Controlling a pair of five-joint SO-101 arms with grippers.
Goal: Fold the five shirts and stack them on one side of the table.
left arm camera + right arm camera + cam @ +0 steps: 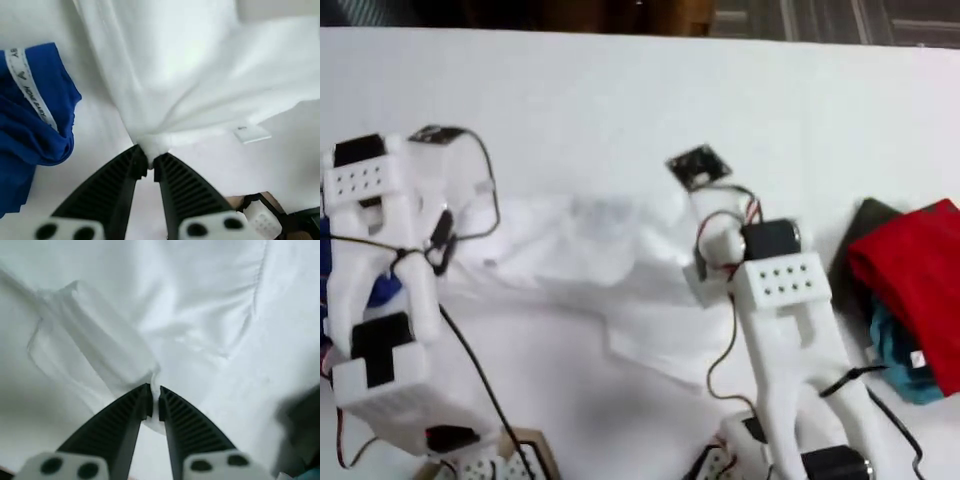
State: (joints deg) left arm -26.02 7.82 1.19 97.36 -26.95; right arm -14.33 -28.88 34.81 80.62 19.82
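Folding of the white shirt [610, 260], with both arms engaged. The garment is spread, rumpled and not yet folded, on the worktop [620, 90] between the two sets of fingers. The left fingers [150, 167] are closed almost fully on a bunched edge of the cloth. The right fingers [155, 402] are likewise pinched on a doubled fold of it. Nothing else is held by either.

The step in hand is judged to be the first fold of this shirt. The task appears partly complete: a red shirt [915, 270] is stacked with a dark garment [865, 225] and a teal garment [900, 370] on the far side of the right fingers from the white shirt. A blue shirt [30, 130] is left unfolded just beside the left fingers. The next move is expected to call for both held edges to be lifted and carried over the body of the cloth together. Even tension is needed so that neither pinch slips and the blue shirt is not dragged along.

The whole layout is given by the high view: the left arm [370, 200], the right arm [785, 290], the span of cloth between them and the stack. The fingertips themselves are masked there by the arms. The closure on the fabric is supplied by the wrist views. From the left wrist, a small white label [252, 134] on the cloth and the blue shirt's collar band are also made plain. From the right wrist, a stitched seam beyond the fingertips is shown.
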